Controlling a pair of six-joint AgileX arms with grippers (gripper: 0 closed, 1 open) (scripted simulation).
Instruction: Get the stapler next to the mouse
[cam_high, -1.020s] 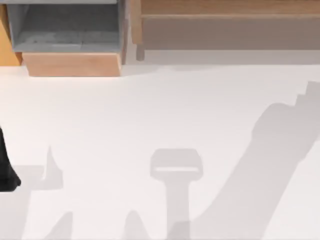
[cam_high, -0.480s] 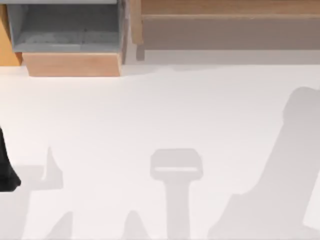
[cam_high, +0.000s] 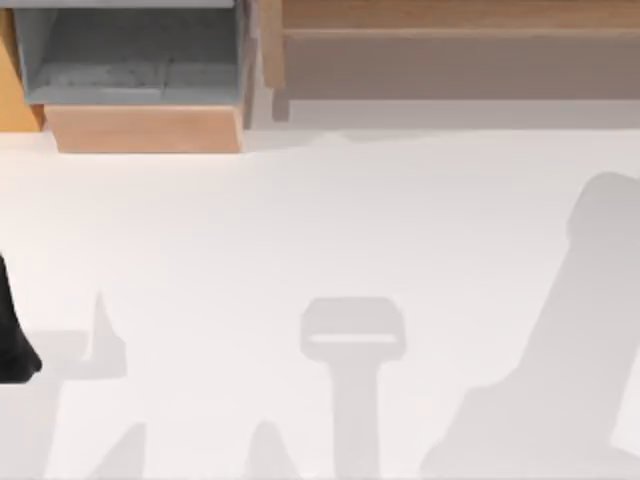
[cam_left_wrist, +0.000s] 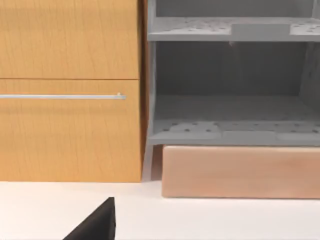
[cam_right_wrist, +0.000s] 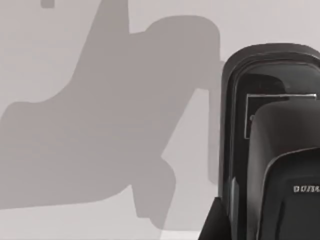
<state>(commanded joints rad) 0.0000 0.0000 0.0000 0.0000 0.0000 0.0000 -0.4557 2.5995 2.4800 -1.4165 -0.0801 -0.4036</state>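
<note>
The stapler (cam_right_wrist: 272, 145) is black and glossy, with white lettering on its top, and lies on the white table close under my right wrist camera. A dark wedge of my right gripper (cam_right_wrist: 216, 224) shows beside it; whether it touches the stapler I cannot tell. The mouse is out of view. A black wedge of my left gripper (cam_left_wrist: 96, 225) hangs over the table in front of the cabinet. At the table's left edge a black shape (cam_high: 14, 340), likely part of my left arm, reaches in.
Along the table's back stand a wooden cabinet with a drawer handle (cam_left_wrist: 62, 96), a grey open shelf unit (cam_high: 130, 60) over a light wooden block (cam_high: 145, 128), and a long wooden shelf (cam_high: 450, 40). Arm shadows fall across the white tabletop (cam_high: 320, 220).
The right arm's shadow has slid toward the table's right edge. The black shape at the left edge has not moved.
</note>
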